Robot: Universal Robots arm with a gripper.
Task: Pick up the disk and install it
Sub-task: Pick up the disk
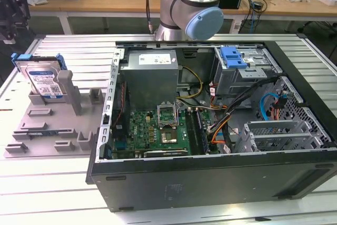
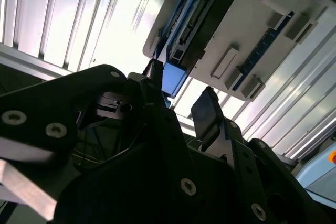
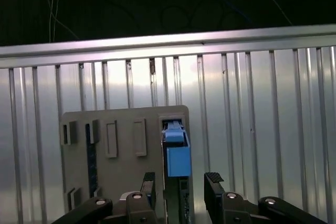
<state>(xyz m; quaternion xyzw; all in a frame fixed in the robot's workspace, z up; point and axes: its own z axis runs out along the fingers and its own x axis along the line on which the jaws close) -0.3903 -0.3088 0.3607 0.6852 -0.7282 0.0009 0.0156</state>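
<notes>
Disk (image 1: 45, 80): standing on edge in the grey plastic tray (image 1: 52, 130) at the exterior view's left, showing a smooth silver face and printed label, with a blue plastic frame (image 3: 177, 156) wrapping its edges. Judging the step as approaching for pickup: gripper (image 3: 181, 184) hovering apart from it, black fingers (image 3: 212, 182) spread open, gripping nothing. Calling for squaring those fingers to the thin blue edge. Sitting rightward, the open metal computer case (image 1: 210, 183).

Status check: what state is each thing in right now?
Disk: standing on edge in the grey tray, not gripped.
Hand: open, over the disk.
Grey tray: flat on the table, holding the disk.
Computer case: lying on its side, panel off, insides exposed.
</notes>
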